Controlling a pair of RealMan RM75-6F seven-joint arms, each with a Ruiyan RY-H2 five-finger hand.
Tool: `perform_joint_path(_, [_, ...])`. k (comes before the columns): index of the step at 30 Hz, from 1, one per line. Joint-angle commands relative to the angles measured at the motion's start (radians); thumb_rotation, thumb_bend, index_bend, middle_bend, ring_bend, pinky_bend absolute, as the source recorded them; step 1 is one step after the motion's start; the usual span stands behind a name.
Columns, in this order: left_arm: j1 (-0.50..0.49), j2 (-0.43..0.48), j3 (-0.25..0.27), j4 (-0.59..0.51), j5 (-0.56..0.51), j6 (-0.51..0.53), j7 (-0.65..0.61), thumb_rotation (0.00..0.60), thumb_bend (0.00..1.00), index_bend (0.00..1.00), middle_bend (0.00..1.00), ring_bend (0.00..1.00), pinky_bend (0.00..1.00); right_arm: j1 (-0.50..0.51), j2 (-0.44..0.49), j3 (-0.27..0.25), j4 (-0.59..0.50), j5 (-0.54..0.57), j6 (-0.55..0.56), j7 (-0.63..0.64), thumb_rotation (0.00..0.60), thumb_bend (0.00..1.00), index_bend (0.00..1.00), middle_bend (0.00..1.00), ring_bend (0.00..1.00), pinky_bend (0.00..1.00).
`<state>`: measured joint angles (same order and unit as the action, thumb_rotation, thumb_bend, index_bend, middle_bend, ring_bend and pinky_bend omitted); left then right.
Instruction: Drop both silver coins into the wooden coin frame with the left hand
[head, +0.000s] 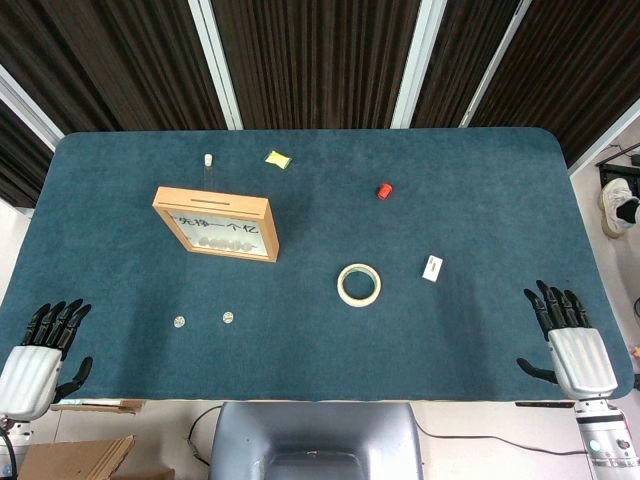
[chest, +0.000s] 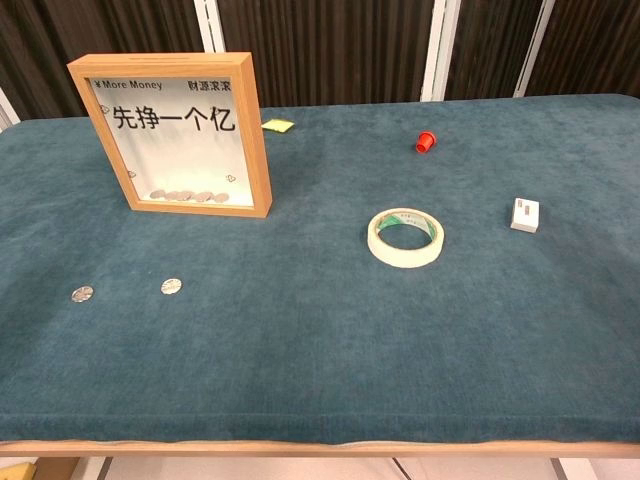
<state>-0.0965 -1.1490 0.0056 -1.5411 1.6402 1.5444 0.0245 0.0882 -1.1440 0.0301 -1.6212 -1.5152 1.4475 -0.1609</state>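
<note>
The broad desk (head: 480, 330) covered in dark teal cloth carries everything. On its left half stands the wooden coin frame (chest: 170, 135), upright, with a clear front pane printed with black characters; a row of coins lies along its bottom inside.

The left hand (head: 42, 352), black-fingered with a pale grey back, hovers over the near left edge of the desk, its fingers straight and slightly spread, thumb out to the side, holding nothing. The right hand (head: 572, 340), built the same, hovers over the near right edge in the same flat, spread pose, also empty. Only the head view shows either hand.

A roll of cream masking tape (chest: 406, 237) lies flat near the middle of the desk. To its right sits a small white rectangular block (chest: 525, 214). A small yellow scrap (head: 277, 158) lies behind the frame, and a small red cap (chest: 426, 142) sits towards the far right.

The two silver coins (chest: 171, 286) (chest: 82, 294) lie flat on the cloth in front of the frame, apart from each other and well apart from the left hand.
</note>
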Motion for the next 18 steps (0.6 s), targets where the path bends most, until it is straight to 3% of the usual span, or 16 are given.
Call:
perform_joint_path(1, [0.0, -0.002, 0.003, -0.001, 0.008, 0.002, -0.002, 0.6, 0.41, 0.0, 0.04, 0.0, 0.03, 0.0, 0.0, -0.002, 0.0, -0.005, 0.002, 0.004, 0.6, 0.18, 0.0, 0.0, 0.0, 0.0])
perform_joint_path(4, [-0.01, -0.014, 0.012, 0.005, 0.024, -0.012, -0.024, 0.6, 0.4, 0.0, 0.04, 0.0, 0.04, -0.003, 0.001, -0.003, 0.002, -0.009, 0.008, 0.006, 0.6, 0.18, 0.0, 0.0, 0.0, 0.0])
perform_joint_path(6, [-0.017, -0.056, 0.004, 0.036, 0.034, -0.003, -0.025, 0.6, 0.4, 0.04, 0.13, 0.06, 0.18, -0.005, 0.003, -0.001, 0.0, -0.01, 0.014, 0.017, 0.6, 0.18, 0.0, 0.0, 0.0, 0.0])
perform_joint_path(7, [-0.019, -0.086, -0.003, 0.063, 0.044, 0.011, -0.018, 0.6, 0.4, 0.1, 0.27, 0.2, 0.41, -0.006, 0.003, 0.0, 0.003, -0.012, 0.017, 0.016, 0.6, 0.18, 0.0, 0.0, 0.0, 0.0])
perform_joint_path(8, [-0.022, -0.129, -0.006, 0.104, 0.057, 0.024, -0.012, 0.6, 0.4, 0.13, 0.38, 0.31, 0.57, -0.007, 0.002, 0.001, 0.006, -0.011, 0.018, 0.016, 0.6, 0.18, 0.0, 0.0, 0.0, 0.0])
perform_joint_path(9, [-0.026, -0.158, -0.004, 0.132, 0.064, 0.024, -0.011, 0.6, 0.4, 0.19, 0.55, 0.49, 0.79, -0.007, 0.001, 0.001, 0.006, -0.009, 0.017, 0.017, 0.6, 0.18, 0.0, 0.0, 0.0, 0.0])
perform_joint_path(10, [-0.031, -0.183, 0.0, 0.157, 0.073, 0.019, -0.017, 0.6, 0.4, 0.24, 0.72, 0.66, 0.93, -0.007, 0.001, 0.001, 0.004, -0.007, 0.016, 0.019, 0.6, 0.18, 0.0, 0.0, 0.0, 0.0])
perform_joint_path(11, [-0.036, -0.207, 0.004, 0.178, 0.079, 0.014, -0.029, 0.6, 0.4, 0.28, 0.85, 0.79, 0.99, -0.007, 0.001, 0.002, 0.003, -0.007, 0.016, 0.021, 0.6, 0.18, 0.0, 0.0, 0.0, 0.0])
perform_joint_path(13, [-0.048, -0.265, 0.008, 0.218, 0.083, 0.002, -0.068, 0.6, 0.4, 0.37, 0.98, 0.94, 1.0, -0.006, -0.003, 0.003, 0.003, -0.008, 0.017, 0.02, 0.6, 0.18, 0.0, 0.0, 0.0, 0.0])
perform_joint_path(14, [-0.053, -0.292, 0.011, 0.239, 0.081, -0.009, -0.078, 0.6, 0.41, 0.39, 0.99, 0.97, 1.0, -0.005, -0.006, 0.004, 0.004, -0.009, 0.016, 0.017, 0.6, 0.18, 0.0, 0.0, 0.0, 0.0])
perform_joint_path(18, [-0.069, -0.361, 0.007, 0.275, 0.045, -0.067, -0.045, 0.6, 0.41, 0.43, 1.0, 1.0, 1.0, 0.0, -0.009, 0.002, 0.003, -0.005, 0.003, 0.007, 0.6, 0.18, 0.0, 0.0, 0.0, 0.0])
